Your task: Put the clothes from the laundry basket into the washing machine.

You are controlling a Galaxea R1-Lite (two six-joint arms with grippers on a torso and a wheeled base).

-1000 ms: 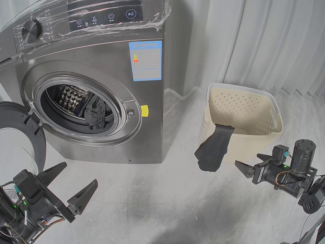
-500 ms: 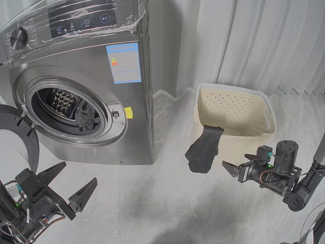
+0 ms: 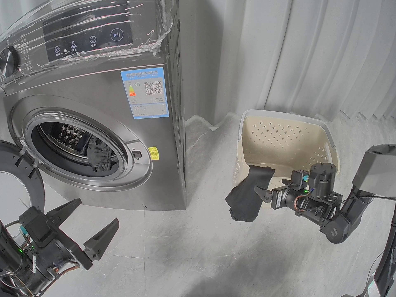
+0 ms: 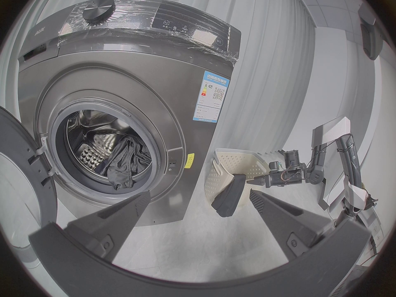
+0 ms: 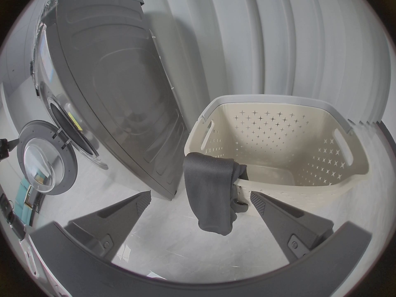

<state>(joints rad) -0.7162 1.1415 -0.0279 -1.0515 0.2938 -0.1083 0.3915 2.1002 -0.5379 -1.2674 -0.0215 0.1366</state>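
Observation:
A grey washing machine [image 3: 103,104] stands at the left with its round door [image 3: 16,178] swung open. Dark clothes [image 3: 97,155] lie in the drum [image 4: 111,149]. A cream laundry basket [image 3: 288,118] sits on the floor to the right. A dark garment [image 3: 246,194] hangs over its front rim, down to the floor. My right gripper [image 3: 270,186] is open, level with the rim, its fingers right beside the garment [image 5: 210,194] and holding nothing. My left gripper [image 3: 98,211] is open and low, in front of the machine.
White curtains [image 3: 309,42] hang behind the basket and machine. Grey floor [image 3: 198,244] lies open between the machine and the basket. Clear wrap [image 3: 95,21] covers the machine's control panel. The basket's inside [image 5: 284,153] looks bare apart from the draped garment.
The head camera has turned, shifting the whole scene. My right gripper has moved left, from beside the basket's front corner up to the hanging garment. The left gripper kept still.

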